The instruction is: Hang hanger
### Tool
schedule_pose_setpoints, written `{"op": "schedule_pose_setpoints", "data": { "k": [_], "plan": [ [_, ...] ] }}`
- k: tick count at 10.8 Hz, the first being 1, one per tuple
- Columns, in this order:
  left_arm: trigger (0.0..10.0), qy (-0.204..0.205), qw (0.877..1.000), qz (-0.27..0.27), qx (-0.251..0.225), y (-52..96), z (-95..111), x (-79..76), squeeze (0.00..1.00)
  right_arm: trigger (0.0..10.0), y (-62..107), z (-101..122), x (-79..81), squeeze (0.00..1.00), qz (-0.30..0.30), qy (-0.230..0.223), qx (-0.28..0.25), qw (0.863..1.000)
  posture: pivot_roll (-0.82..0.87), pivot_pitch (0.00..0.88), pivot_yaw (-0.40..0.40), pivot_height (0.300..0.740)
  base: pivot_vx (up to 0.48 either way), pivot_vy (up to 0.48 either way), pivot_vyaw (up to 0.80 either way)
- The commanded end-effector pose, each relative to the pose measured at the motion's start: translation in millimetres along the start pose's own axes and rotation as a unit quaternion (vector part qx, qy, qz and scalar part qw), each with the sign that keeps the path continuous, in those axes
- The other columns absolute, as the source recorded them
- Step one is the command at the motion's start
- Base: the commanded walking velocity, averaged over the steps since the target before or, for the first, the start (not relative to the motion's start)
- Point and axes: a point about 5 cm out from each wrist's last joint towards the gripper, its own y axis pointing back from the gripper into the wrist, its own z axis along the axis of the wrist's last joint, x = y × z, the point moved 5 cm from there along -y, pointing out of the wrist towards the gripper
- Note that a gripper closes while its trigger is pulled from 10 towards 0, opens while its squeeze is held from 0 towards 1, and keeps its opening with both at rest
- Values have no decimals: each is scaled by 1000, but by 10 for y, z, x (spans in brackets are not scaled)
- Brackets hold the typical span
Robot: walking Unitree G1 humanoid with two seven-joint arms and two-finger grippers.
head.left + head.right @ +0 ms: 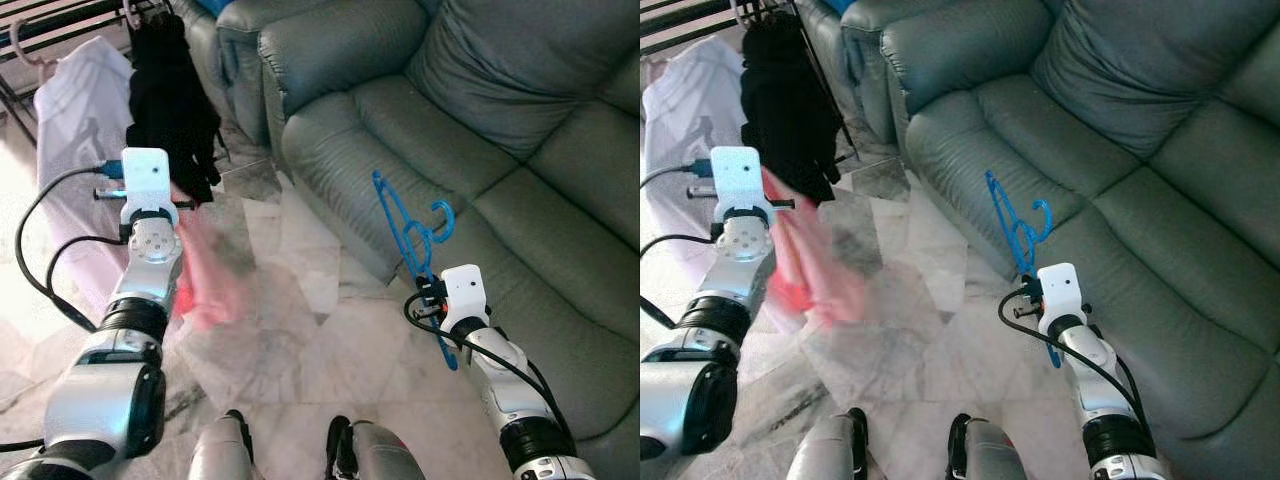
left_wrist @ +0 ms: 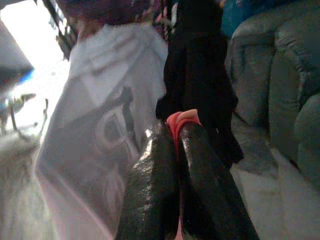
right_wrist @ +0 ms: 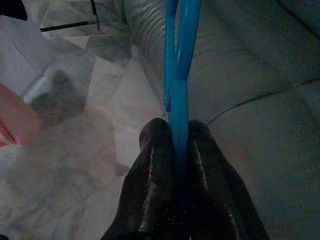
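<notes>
Right wrist view shows the right gripper pinched tight on the thin bar of the blue hanger, which stands up out of the fingers. In the head views that hanger is held over the front edge of the grey sofa, on the right and well apart from the clothes rack at the far left, where a white garment and a black garment already hang. The left gripper is closed on a pink cloth, which trails down blurred over the marble floor.

The main risk, as I judge it, lies in the narrow grip. The hanger is held by one slim bar, so it may swivel between the pads during the carry, leaving the hook turned the wrong way at the rail. The hook could also snag the sofa edge or the hanging clothes. The swinging pink cloth might catch on the hanger too.
</notes>
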Motion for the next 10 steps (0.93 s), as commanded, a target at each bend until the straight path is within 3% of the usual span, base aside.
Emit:
{"op": "schedule_pose_setpoints", "data": {
  "k": [1,2,3,4,5,6,7,8,9,10],
  "plan": [
    [10000,25,1000,0,11,-15,35,-39,0,10000,17,-21,-16,0,-5,1,1,1000,-12,175,-35,740,0,0,0],
    [10000,18,998,-61,25,19,-8,-210,0,10000,11,-18,3,0,-2,2,1,1000,-12,175,-33,740,0,0,0],
    [10000,-10,977,-209,34,180,-97,-589,0,10000,8,-20,5,0,-2,3,1,1000,-10,175,-32,740,0,0,0],
    [10000,-165,938,-301,56,371,-435,-734,0,10000,3,-28,16,0,0,3,4,1000,-10,174,-29,740,0,0,0],
    [10000,-182,935,-296,67,370,-499,-707,0,10000,2,-42,36,0,3,4,7,1000,-12,174,-28,740,0,0,0],
    [10000,-130,946,-294,38,352,-312,-779,0,10000,5,-59,72,0,14,2,11,1000,-14,175,-28,740,0,0,0],
    [10000,-119,960,-253,8,275,-139,-747,0,10000,33,-66,201,0,66,-3,14,998,-13,174,-27,740,0,0,0],
    [10000,-141,968,-209,4,208,-108,-658,0,10000,71,-84,292,0,112,10,22,993,-13,174,-27,740,0,0,0],
    [10000,-122,978,-168,-3,139,-19,-569,0,10000,167,-123,342,0,179,46,42,982,-24,179,-26,740,0,0,0],
    [10000,-82,979,-186,-10,145,60,-614,0,10000,258,-115,374,0,231,51,49,970,-24,179,-29,740,0,0,0]
  ]
}}
